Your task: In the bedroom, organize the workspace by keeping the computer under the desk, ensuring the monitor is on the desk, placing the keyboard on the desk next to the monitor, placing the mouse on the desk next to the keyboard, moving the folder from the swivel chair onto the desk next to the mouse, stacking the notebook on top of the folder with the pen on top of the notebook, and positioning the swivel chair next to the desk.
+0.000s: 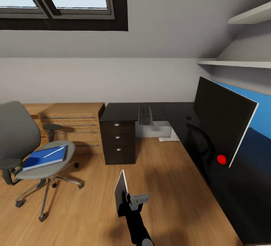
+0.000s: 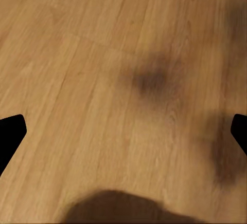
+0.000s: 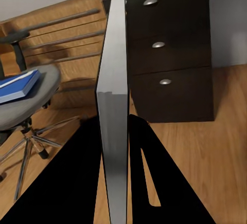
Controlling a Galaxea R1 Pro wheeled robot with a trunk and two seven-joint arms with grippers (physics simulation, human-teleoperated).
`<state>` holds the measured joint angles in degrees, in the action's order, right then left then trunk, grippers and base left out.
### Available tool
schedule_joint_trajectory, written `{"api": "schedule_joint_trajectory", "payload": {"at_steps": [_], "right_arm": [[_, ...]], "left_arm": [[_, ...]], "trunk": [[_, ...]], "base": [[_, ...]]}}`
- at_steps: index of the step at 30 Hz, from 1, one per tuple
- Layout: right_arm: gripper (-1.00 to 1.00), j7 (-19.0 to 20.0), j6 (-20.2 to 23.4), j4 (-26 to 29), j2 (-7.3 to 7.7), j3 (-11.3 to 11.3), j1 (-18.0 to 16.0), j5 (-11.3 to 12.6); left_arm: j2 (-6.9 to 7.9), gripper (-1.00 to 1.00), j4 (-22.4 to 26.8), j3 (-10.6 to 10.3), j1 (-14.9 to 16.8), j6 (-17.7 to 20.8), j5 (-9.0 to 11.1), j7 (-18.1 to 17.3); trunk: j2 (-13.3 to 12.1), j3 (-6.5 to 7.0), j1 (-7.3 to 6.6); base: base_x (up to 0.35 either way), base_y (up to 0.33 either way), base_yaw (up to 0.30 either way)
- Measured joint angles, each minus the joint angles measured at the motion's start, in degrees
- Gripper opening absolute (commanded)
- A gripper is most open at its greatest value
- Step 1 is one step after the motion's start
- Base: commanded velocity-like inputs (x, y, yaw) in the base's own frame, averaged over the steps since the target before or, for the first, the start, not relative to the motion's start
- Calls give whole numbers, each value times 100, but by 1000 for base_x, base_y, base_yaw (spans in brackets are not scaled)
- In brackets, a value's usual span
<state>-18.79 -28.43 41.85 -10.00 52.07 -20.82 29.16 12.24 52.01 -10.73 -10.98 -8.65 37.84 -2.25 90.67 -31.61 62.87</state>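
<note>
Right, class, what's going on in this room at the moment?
A two-armed robot is tidying a workspace. Its right gripper has its jaws closed on the notebook, held edge-up above the wood floor. The left gripper is open over the floor. The folder, with the pen on it, lies on the swivel chair; the monitor and keyboard are on the desk.

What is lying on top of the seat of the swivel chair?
On the swivel chair seat lies the blue folder, and a thin white pen rests on top of it. Whatever may lie beneath the folder is covered and cannot be seen.
</note>
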Motion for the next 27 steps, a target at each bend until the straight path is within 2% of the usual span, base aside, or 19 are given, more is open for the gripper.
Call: {"api": "schedule_joint_trajectory", "payload": {"at_steps": [27], "right_arm": [[-100,-5,-11,47,0,0,0,22]], "left_arm": [[0,100,0,9,0,0,5,9]], "trunk": [[-1083,485,-594]], "base": [[327,0,0]]}}
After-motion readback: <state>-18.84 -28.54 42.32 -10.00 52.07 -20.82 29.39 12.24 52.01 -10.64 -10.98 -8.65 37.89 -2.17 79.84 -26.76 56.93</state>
